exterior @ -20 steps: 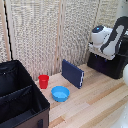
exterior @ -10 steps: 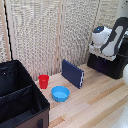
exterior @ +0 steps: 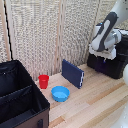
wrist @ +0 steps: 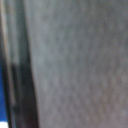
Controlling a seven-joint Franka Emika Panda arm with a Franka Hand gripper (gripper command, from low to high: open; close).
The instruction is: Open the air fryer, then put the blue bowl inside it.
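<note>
You're on step 1: arm sits over the air fryer (exterior: 111, 62), hand hidden, grip unknown. Blue bowl (exterior: 60, 93) waits at 8 o'clock.

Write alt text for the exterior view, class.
A white robot arm hangs over a black air fryer at the exterior view's right. On the wooden table sit a blue bowl, red cup, navy slab and black bin.

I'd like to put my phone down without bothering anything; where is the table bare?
Bare wood lies open in front of the blue bowl and navy slab, toward the exterior view's right. It's crowded around the red cup, bowl and black bin, and by the air fryer.
</note>
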